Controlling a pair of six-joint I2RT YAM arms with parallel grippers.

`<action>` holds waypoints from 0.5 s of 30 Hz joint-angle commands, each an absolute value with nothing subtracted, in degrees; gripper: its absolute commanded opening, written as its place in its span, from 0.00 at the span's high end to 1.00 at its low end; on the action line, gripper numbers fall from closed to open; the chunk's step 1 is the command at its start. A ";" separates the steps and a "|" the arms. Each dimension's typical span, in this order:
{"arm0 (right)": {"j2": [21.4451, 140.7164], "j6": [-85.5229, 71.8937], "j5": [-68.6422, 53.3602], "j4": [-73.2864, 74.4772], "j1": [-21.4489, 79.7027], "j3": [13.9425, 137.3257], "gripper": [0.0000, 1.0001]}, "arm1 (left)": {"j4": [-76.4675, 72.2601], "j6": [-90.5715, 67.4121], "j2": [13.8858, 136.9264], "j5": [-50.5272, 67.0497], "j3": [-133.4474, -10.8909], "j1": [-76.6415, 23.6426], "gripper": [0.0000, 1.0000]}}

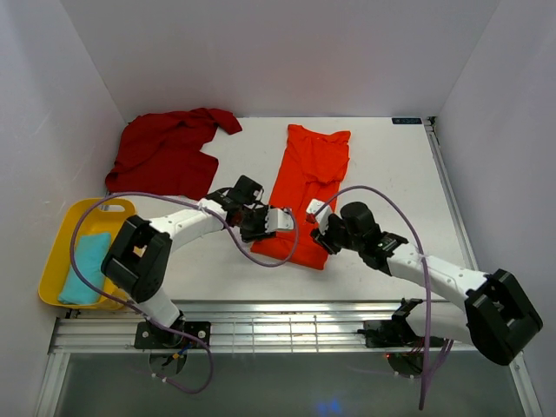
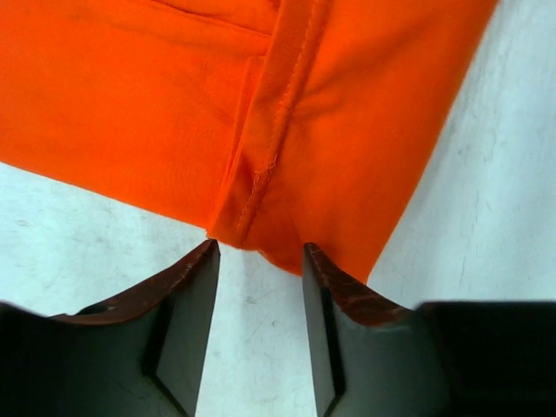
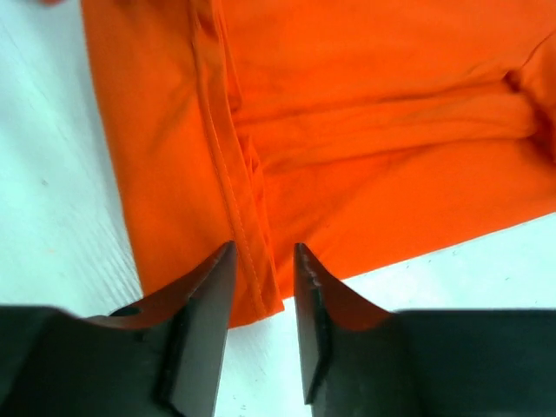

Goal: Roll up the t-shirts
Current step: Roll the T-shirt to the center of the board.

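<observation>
The orange t-shirt lies folded into a long narrow strip near the middle of the white table. It runs from the far side toward the arms and leans slightly left at its near end. Its long edges are fairly straight. A stitched hem runs along the strip close to the near edge.

Both grippers meet at that near end. The left gripper is at the near-left corner with its jaws parted by a moderate gap. The cloth's edge sits right at its fingertips, with bare table showing between them. The right gripper is at the near-right corner, its jaws narrowly apart. A tongue of hem reaches in between its fingers, but they are not pressed onto it.

The dark red t-shirt lies crumpled in the far-left corner against the wall. It is well apart from the orange one, with bare table between them.

A yellow tray sits at the left edge beside the left arm, holding a teal cloth.

Bare table lies to the right of the strip as far as the right wall, and a narrower bare band separates the strip's near edge from the table's front rail.
</observation>
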State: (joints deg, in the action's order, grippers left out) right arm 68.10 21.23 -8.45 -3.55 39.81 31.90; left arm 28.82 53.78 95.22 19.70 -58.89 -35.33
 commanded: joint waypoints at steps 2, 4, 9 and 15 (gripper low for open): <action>60.48 25.31 -13.62 -8.08 39.73 27.52 0.53 | 28.93 63.16 84.67 23.02 -54.16 -35.77 0.43; 58.01 26.45 -14.76 -8.09 39.90 25.32 0.49 | 27.52 65.73 82.10 22.59 -48.71 -37.52 0.40; 57.65 28.99 -10.03 -0.10 44.03 26.46 0.48 | 19.34 67.24 80.06 14.69 -40.44 -42.71 0.40; 60.89 29.80 -6.86 -0.09 47.37 24.95 0.48 | 17.93 66.01 82.35 13.80 -41.04 -42.98 0.41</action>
